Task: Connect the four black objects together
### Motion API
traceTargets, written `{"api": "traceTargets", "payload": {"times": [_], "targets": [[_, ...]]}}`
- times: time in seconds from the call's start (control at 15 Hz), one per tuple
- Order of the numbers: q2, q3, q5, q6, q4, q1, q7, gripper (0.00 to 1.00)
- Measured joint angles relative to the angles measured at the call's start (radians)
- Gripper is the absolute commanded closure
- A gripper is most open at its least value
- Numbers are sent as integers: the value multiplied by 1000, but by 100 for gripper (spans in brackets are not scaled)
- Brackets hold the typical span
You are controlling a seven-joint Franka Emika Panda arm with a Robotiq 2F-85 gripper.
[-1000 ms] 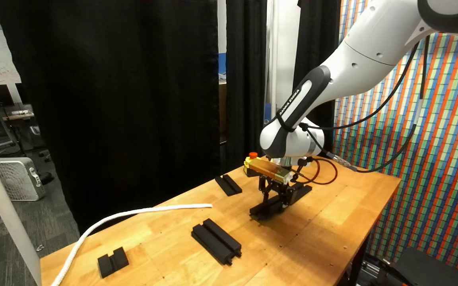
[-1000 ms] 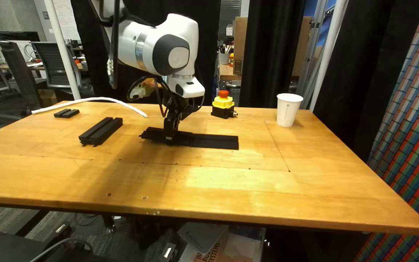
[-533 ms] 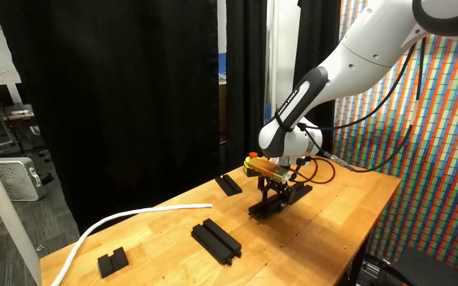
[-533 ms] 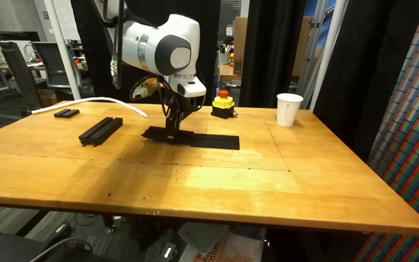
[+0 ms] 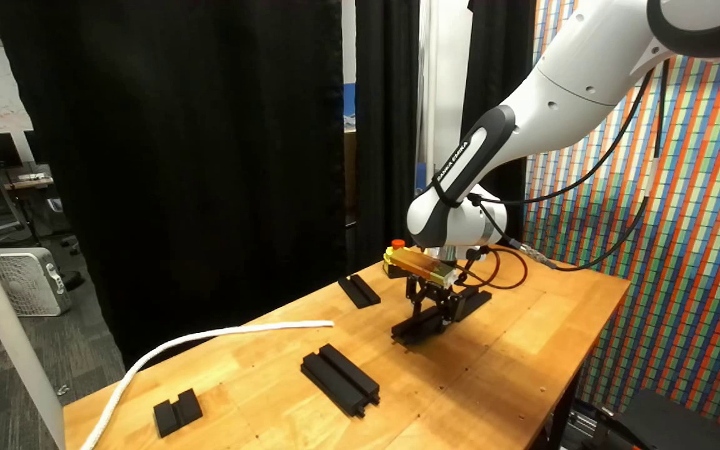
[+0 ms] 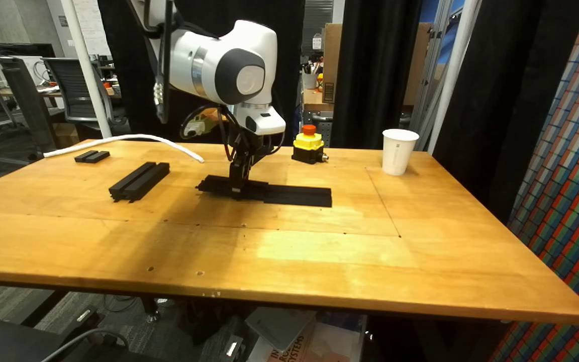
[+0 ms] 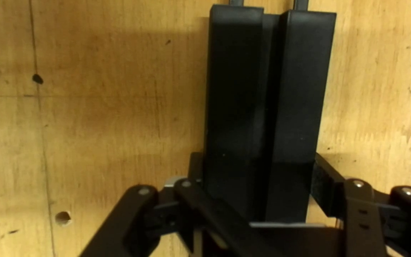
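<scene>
Gripping a black bar [image 7: 262,110] by both sides with the tool [image 7: 257,175], low at the desk [image 6: 294,261], roughly in line with a second bar [image 6: 300,195]; expecting stiff, light handling, preferring a mid-length hold.

- Three black bars [image 7: 305,89]: one is sitting in the grip of the tool [image 7: 259,178], a second bar [image 6: 299,195] is lying end-on just beside it, a third bar [image 6: 150,181] is resting apart.
- One black slab [image 5: 359,292] is lying near the tool.
- One small black block [image 5: 189,406] is lying well apart.
- One white rope [image 5: 285,325] is stretching away.
- One emergency stop [image 6: 308,143] is standing near it.
- One white cup [image 6: 396,153] is standing well apart.
</scene>
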Motion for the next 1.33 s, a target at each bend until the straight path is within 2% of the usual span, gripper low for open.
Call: {"api": "traceTargets", "payload": {"times": [1.33], "targets": [[-23, -10, -2, -2, -41, 0, 1, 53]]}}
